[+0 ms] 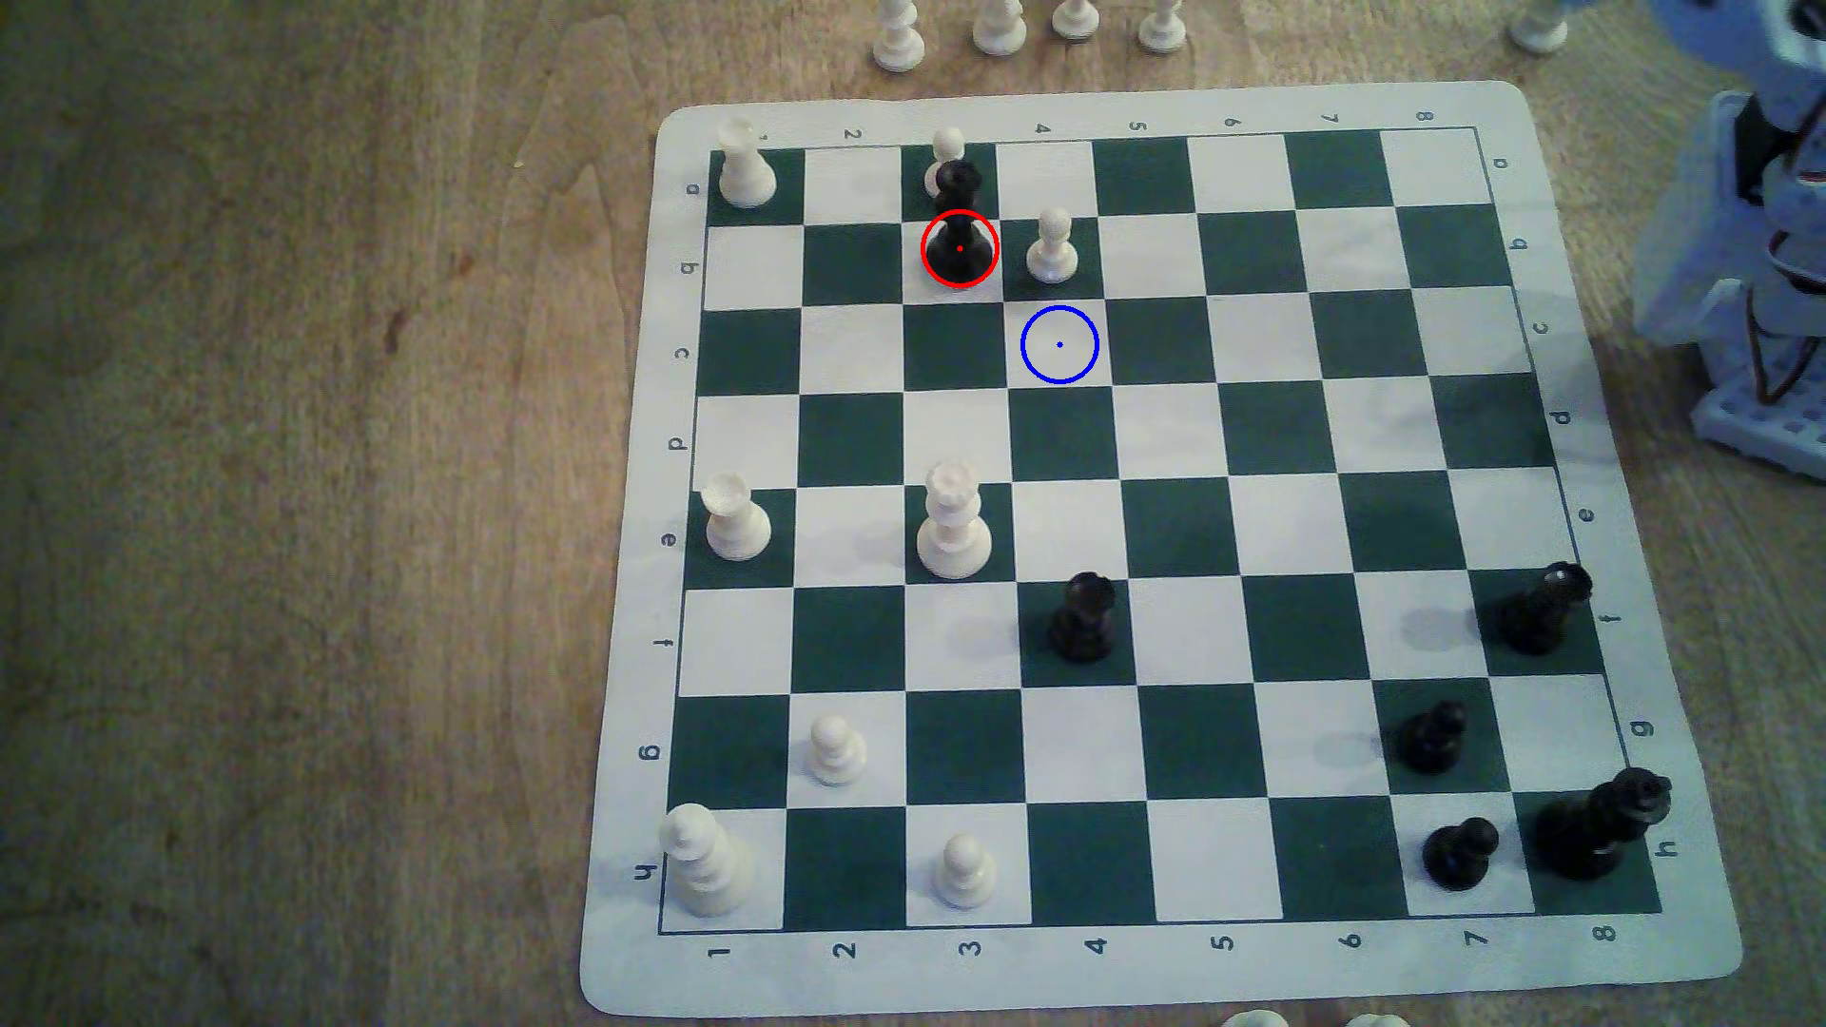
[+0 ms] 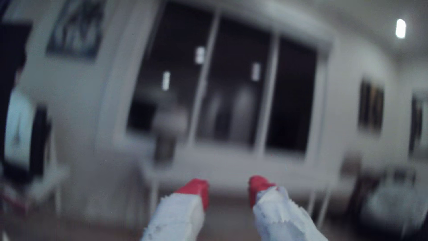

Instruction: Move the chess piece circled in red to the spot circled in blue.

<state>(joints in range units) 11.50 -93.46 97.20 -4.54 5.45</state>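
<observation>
1. The black chess piece (image 1: 958,232) ringed in red stands upright on a white square in row b, column 3, near the far edge of the chessboard (image 1: 1541,227) in the exterior view. It is tall, with a wide round base and a knobbly head.
2. A white pawn (image 1: 947,158) stands just behind it on the next square, partly hidden by its head. Another white pawn (image 1: 1051,247) stands on the square to the exterior view's right.
3. The blue-ringed square (image 1: 1059,345) is a bare white square in row c, column 4, diagonally next to the piece's square and directly in front of the second pawn.
4. The arm's base (image 1: 1749,267) sits off the board at the exterior view's right edge, well apart from the piece.
5. In the wrist view the tool (image 2: 228,188) points out at a blurred room with dark windows, not down at the board. Its two red-tipped fingers (image 2: 195,187) stand apart with a clear gap between them, and nothing is held or touched.
6. The task looks not yet begun: the piece is untouched and the reach is still to come.
7. The next move calls for swinging the tool across the board and lowering it over the piece's thin neck. The neighbouring pawns leave little room, so the fingers would likely need to come in from above and close without knocking either one.
8. The carry itself should be short, one diagonal square, with the piece lifted clear of the pawn beside it.
</observation>
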